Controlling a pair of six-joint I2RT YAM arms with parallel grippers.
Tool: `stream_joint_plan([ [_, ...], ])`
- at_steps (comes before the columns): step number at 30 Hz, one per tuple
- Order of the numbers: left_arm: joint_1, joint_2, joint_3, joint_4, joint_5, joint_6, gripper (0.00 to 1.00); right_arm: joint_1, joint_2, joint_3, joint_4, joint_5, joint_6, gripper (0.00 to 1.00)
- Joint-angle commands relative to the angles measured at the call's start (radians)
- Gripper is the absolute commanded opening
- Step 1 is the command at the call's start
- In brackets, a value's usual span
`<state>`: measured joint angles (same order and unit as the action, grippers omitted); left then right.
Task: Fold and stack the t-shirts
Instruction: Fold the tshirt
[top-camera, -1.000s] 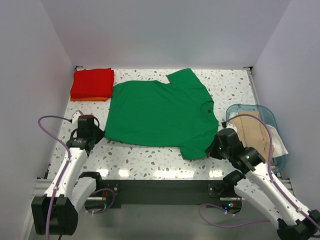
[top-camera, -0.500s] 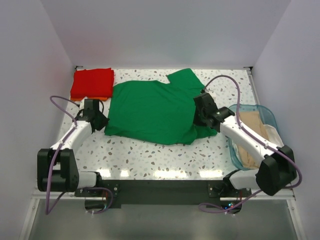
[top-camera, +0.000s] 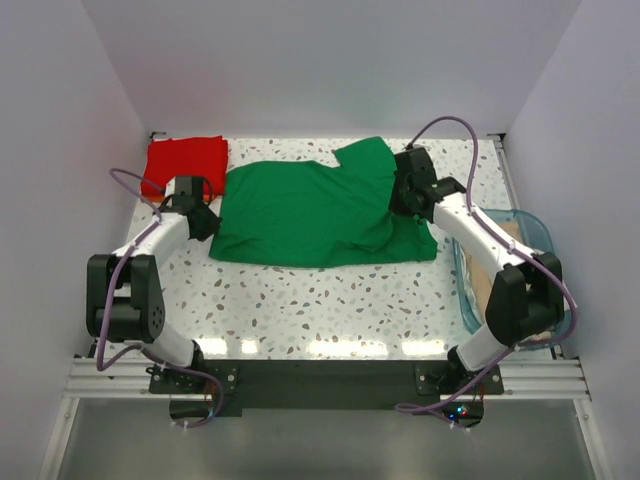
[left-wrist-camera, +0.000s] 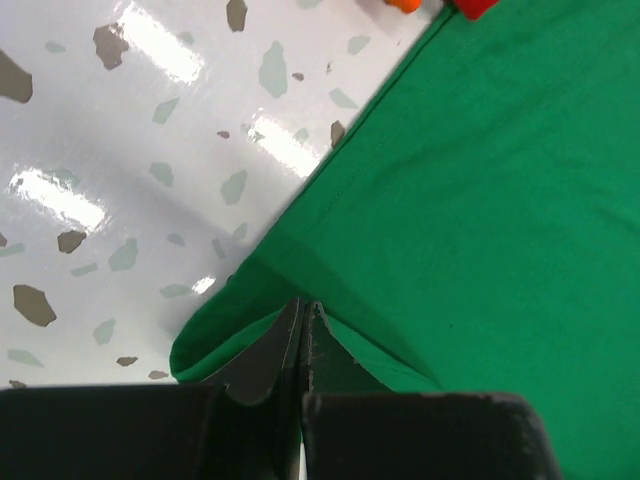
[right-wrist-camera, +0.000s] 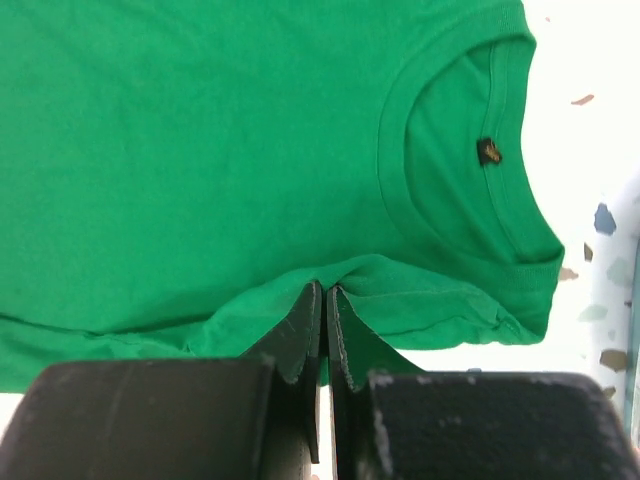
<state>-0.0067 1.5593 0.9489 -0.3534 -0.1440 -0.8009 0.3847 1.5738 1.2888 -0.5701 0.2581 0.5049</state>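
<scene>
From above, the green t-shirt (top-camera: 300, 210) lies spread on the table (top-camera: 330, 300) with its near side turned up over itself. The left gripper (top-camera: 205, 222) is at its left hem corner and the right gripper (top-camera: 400, 200) at its collar end. A folded red t-shirt (top-camera: 185, 165) rests just past its far-left corner, and the blue basket (top-camera: 540, 235), holding beige cloth (top-camera: 478, 290), stands to its right. In the left wrist view the jaws are pressed together on a pinched fold of green hem. A sliver of orange cloth (left-wrist-camera: 404, 4) shows beyond the shirt's far edge (too little to tell whether it is folded). In the right wrist view the jaws are clamped on a raised green edge just below the collar (right-wrist-camera: 460, 150). The red shirt looks finished, the green one seems to be in its first fold, and the basket's contents remain to be done.
</scene>
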Motion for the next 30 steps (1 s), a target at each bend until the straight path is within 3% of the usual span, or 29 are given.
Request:
stream_joint_plan([
  [1, 0.007, 0.015, 0.071, 0.022, -0.035, -0.004, 0.00, -0.023, 0.026, 0.078, 0.022, -0.033, -0.037, 0.00],
  [30, 0.043, 0.102, 0.152, 0.054, -0.034, 0.008, 0.00, -0.142, 0.117, 0.127, 0.113, -0.137, -0.035, 0.00],
])
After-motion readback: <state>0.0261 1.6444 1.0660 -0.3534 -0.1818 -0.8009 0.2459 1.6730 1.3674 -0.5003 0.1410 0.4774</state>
